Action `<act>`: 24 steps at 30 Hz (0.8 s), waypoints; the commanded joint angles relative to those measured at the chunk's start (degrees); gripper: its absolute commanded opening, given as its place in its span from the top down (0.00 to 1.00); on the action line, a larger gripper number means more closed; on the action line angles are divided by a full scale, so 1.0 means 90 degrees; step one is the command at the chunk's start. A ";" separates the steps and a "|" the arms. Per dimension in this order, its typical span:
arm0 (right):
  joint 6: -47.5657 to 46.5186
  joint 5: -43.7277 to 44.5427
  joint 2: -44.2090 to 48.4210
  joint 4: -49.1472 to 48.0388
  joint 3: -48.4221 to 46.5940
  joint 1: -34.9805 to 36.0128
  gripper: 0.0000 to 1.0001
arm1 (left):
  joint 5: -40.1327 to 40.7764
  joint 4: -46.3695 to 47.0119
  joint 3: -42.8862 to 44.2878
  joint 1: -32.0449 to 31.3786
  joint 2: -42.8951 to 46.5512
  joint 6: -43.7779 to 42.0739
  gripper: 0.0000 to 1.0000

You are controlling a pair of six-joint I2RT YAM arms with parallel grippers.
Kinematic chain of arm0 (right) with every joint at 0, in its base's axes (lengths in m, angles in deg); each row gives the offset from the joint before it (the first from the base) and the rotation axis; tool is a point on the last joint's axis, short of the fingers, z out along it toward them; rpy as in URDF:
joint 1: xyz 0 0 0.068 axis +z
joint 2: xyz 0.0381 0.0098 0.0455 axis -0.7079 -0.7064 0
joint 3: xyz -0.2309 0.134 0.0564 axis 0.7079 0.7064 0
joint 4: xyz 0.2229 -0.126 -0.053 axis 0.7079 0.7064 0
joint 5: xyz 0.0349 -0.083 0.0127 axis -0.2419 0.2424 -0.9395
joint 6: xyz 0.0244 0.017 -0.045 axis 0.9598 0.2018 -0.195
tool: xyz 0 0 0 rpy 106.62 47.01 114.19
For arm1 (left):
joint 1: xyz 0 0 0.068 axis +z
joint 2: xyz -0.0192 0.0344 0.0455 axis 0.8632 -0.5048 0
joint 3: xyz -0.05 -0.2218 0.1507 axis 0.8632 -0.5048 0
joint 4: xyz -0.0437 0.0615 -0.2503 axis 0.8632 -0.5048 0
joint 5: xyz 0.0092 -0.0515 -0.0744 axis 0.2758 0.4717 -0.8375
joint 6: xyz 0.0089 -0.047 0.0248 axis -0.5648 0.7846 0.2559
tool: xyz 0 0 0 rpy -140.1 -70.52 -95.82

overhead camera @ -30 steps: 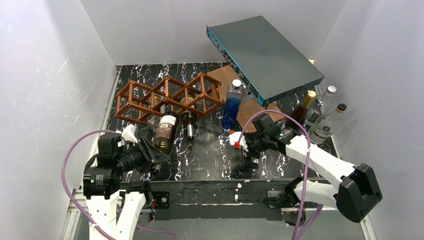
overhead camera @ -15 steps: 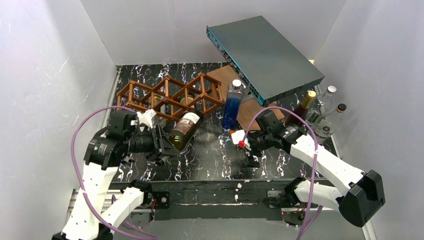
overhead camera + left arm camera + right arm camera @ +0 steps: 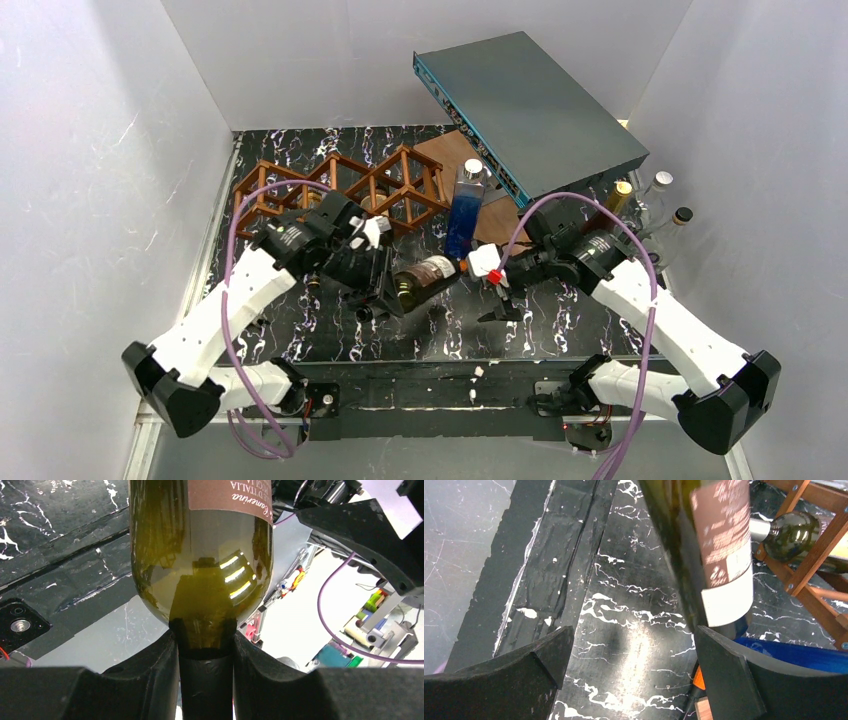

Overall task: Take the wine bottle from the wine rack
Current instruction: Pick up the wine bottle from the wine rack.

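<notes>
The wine bottle (image 3: 425, 277) is dark green glass with a brownish label, and it hangs nearly level over the middle of the table, off the wine rack (image 3: 400, 185). My left gripper (image 3: 388, 293) is shut on its neck; in the left wrist view the neck sits wedged between my left gripper's (image 3: 206, 670) black fingers, with the wine bottle's (image 3: 200, 555) body filling the view above. My right gripper (image 3: 495, 300) is open just right of the bottle's base. In the right wrist view nothing lies between my right gripper's (image 3: 631, 665) fingers, and the bottle's (image 3: 719, 545) labelled end hangs just above the right finger (image 3: 724, 675).
A second green bottle (image 3: 794, 532) lies in the rack. A blue bottle (image 3: 465, 212) stands on the table beside a flat wooden board (image 3: 500, 225). A tilted grey-teal box (image 3: 530, 105) leans over the back right. A brown bottle (image 3: 612, 205) and two clear bottles (image 3: 655, 235) stand by the right wall.
My left arm has swung the bottle away from the rack's front to the right, over mid-table, turning it level. My right gripper has risen and shifted toward the bottle's base, staying open.
</notes>
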 commanded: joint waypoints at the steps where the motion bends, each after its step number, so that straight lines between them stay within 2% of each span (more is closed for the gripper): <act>1: -0.0104 -0.0408 -0.0035 0.0066 -0.0247 0.0031 0.00 | -0.0305 0.0391 0.0508 -0.0331 -0.0344 -0.0090 1.00; 12: 0.0801 -0.0265 -0.0397 -0.1516 0.0110 0.0053 0.00 | -0.0766 0.0593 0.0777 -0.0778 -0.1382 -0.0111 1.00; 24: 0.1391 -0.0401 -0.0601 -0.2743 0.0788 0.0223 0.00 | -0.1015 0.0906 0.0790 -0.0840 -0.1698 -0.0017 1.00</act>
